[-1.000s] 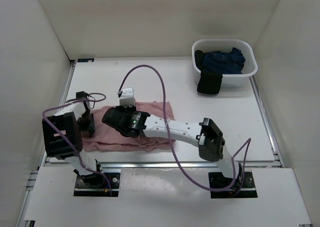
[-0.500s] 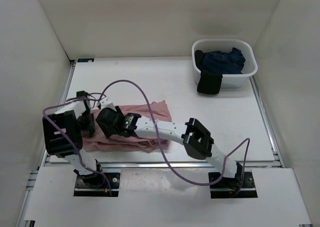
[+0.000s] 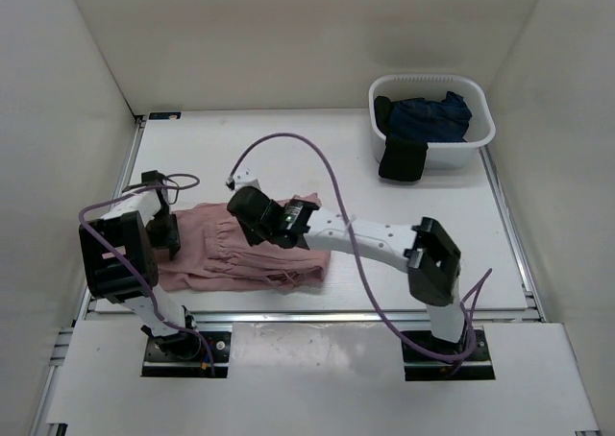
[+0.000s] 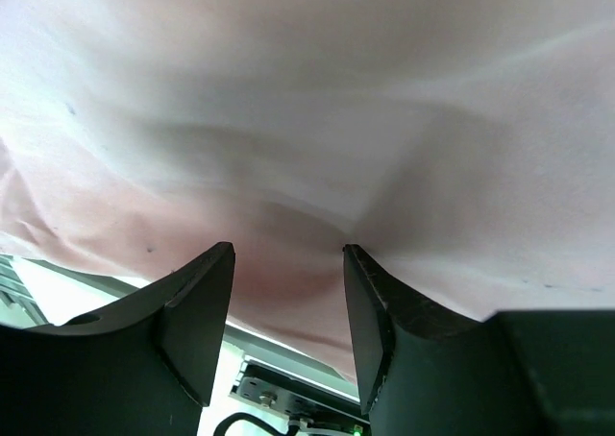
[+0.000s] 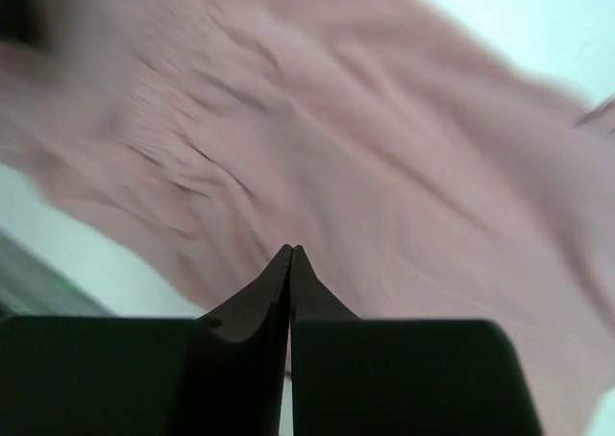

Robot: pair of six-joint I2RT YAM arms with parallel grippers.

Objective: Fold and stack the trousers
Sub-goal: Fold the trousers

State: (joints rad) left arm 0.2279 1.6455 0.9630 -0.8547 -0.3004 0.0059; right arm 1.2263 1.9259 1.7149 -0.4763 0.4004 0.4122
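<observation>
Mid-fold here, I reckon. The dusty-pink soft cloth trousers are lying in a rumpled, part-folded strip on the white table, towards the front left. My left gripper is at their left end, fingers apart with cloth right up against them but nothing pinched as far as I can see. My right gripper hangs over the middle by the gathered waist, fingers pressed together on nothing. Next up, I'd guess: open the right one, grab an edge and bring it over for another fold without dragging the layers underneath.
</observation>
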